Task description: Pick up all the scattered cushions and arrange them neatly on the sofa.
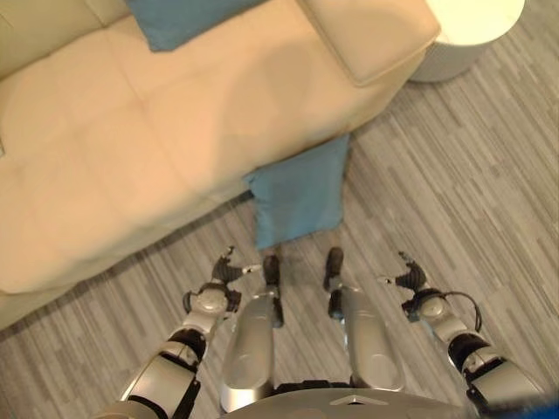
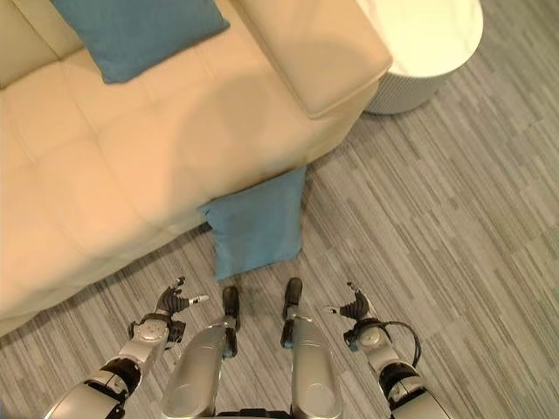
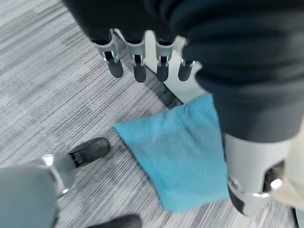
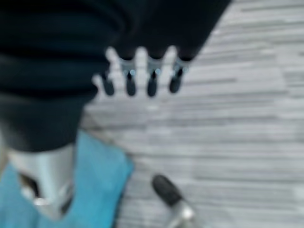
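Cream sofa (image 1: 131, 148) ahead, one blue cushion (image 2: 131, 30) already on seat. Second blue cushion (image 1: 300, 196) on floor, leaning against sofa front, between my hands. Looks soft, light, floppy; best taken by both side edges. Left hand (image 1: 229, 269) open, holding nothing. Right hand (image 1: 406, 275) open, holding nothing.

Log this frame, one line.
phase: approach | left hand: open, empty | right hand: open, empty | blue cushion: floor, leaning on sofa
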